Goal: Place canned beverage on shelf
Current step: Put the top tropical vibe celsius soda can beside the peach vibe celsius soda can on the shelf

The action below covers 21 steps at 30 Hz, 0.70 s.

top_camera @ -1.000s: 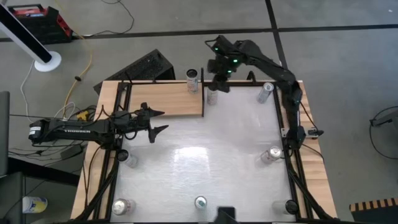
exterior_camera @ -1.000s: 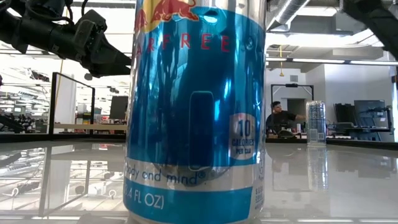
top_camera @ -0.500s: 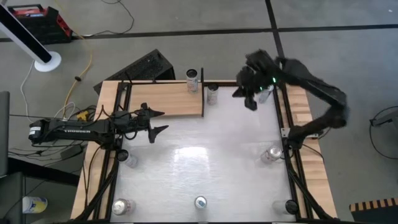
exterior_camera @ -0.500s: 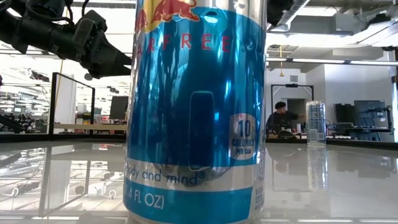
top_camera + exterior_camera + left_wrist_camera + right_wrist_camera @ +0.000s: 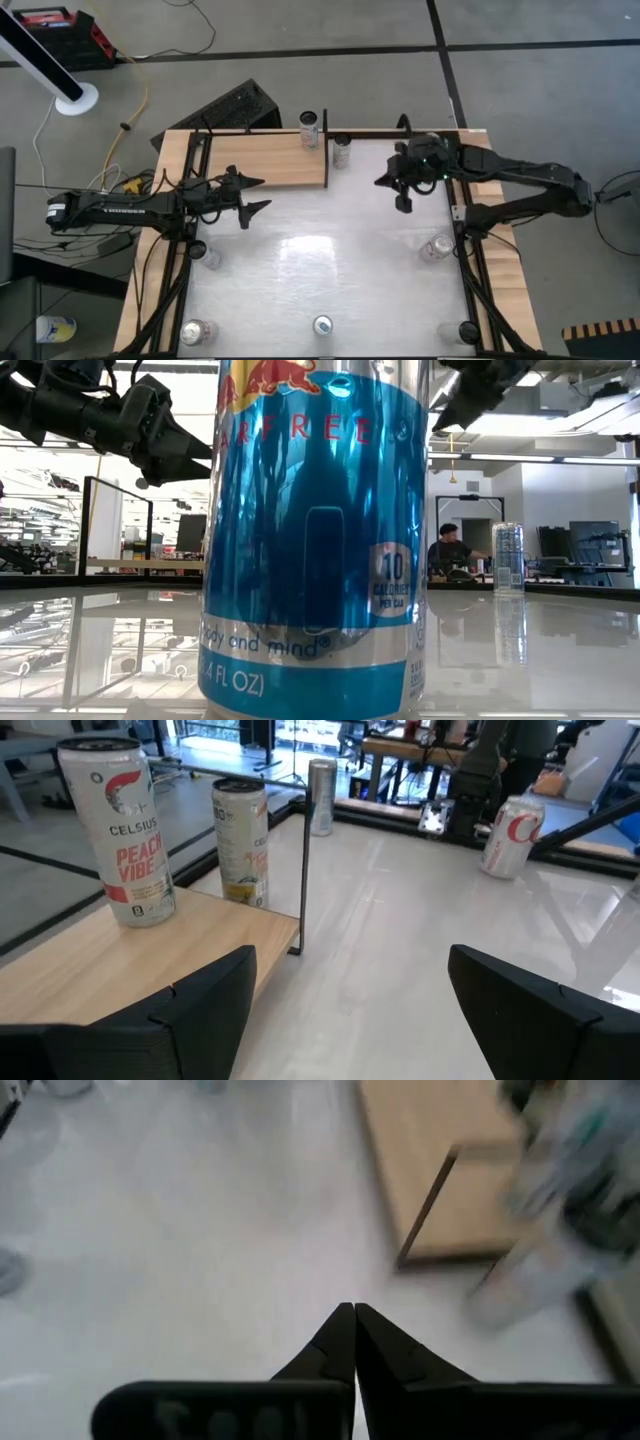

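Now, left end effector (image 5: 252, 195) hangs wide open, empty, beside the shelf (image 5: 265, 160), one can (image 5: 310, 130) on its far corner. Another can (image 5: 342, 152) stands just off the shelf edge. Right end effector (image 5: 398, 188) is pinched shut, empty; a careless sweep could topple that can.

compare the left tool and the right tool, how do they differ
The left tool is open, at the near edge of the shelf; the right tool is shut, over the white table, apart from the shelf. Both are dark, two-fingered and empty.
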Each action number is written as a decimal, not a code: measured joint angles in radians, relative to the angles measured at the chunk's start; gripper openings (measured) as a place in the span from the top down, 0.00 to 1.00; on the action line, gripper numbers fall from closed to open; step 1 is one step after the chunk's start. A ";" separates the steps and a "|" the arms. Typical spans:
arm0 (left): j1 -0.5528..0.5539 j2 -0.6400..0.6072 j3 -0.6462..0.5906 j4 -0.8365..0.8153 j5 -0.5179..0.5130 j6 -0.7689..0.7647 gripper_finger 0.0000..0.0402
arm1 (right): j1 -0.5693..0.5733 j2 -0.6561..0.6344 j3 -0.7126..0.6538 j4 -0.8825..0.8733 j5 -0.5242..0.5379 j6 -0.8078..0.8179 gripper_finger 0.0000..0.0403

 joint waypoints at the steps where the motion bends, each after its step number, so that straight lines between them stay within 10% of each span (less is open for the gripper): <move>1: 0.000 0.000 0.000 0.001 0.000 -0.007 0.21 | 0.012 0.000 0.000 -0.024 0.000 0.044 0.92; 11: 0.000 0.000 0.000 0.031 -0.010 0.033 0.21 | 0.226 -0.024 0.004 -0.156 0.179 0.282 0.94; 21: 0.000 0.000 0.000 0.017 0.002 0.044 0.21 | 0.445 -0.023 0.171 -0.208 0.129 0.481 0.91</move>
